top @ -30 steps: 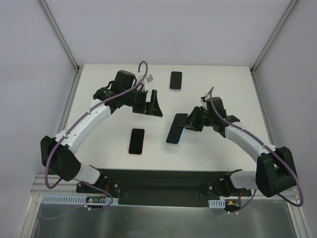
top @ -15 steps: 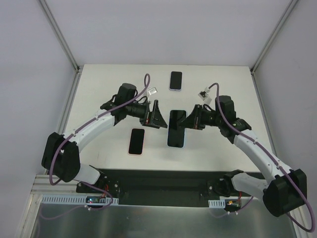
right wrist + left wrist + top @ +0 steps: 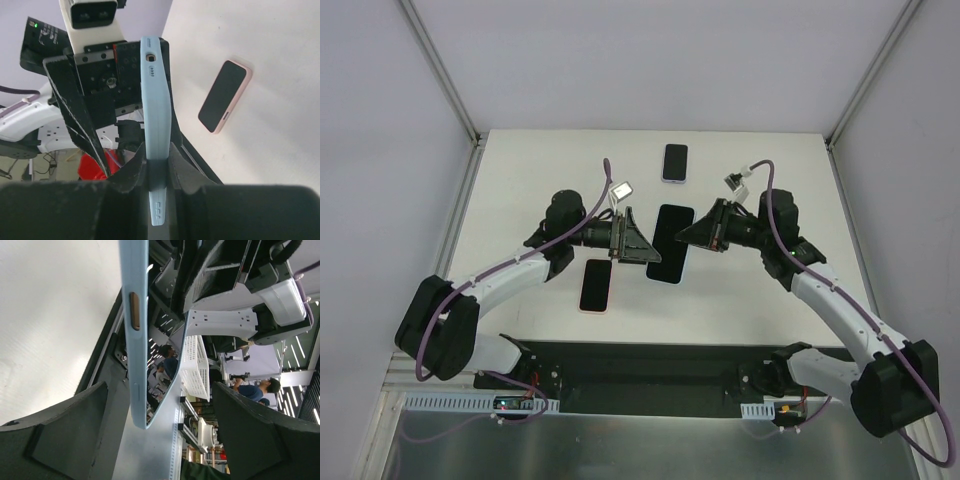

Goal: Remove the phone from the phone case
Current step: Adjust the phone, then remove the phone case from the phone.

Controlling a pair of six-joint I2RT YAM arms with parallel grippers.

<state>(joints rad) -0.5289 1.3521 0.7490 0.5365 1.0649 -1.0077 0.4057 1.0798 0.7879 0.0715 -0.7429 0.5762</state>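
Note:
The phone (image 3: 670,243), dark screen up, sits in its light-blue phone case (image 3: 135,330) and hangs above the table's middle. My right gripper (image 3: 689,232) is shut on its right side; in the right wrist view the case edge (image 3: 152,100) is pinched between the pads of that gripper (image 3: 158,162). My left gripper (image 3: 638,243) is open at the phone's left side. In the left wrist view the case's end reaches between the spread fingers of this gripper (image 3: 160,435), closer to the left finger (image 3: 60,435), not touching it.
A pink-cased phone (image 3: 596,285) lies on the white table (image 3: 520,200) below the left gripper and also shows in the right wrist view (image 3: 225,95). Another phone (image 3: 675,162) lies at the back centre. Frame posts stand at the table's far corners.
The right gripper has lifted the phone and carried it left toward the middle. The left gripper has swung right and nearer, so its open fingers now flank the phone's left end.

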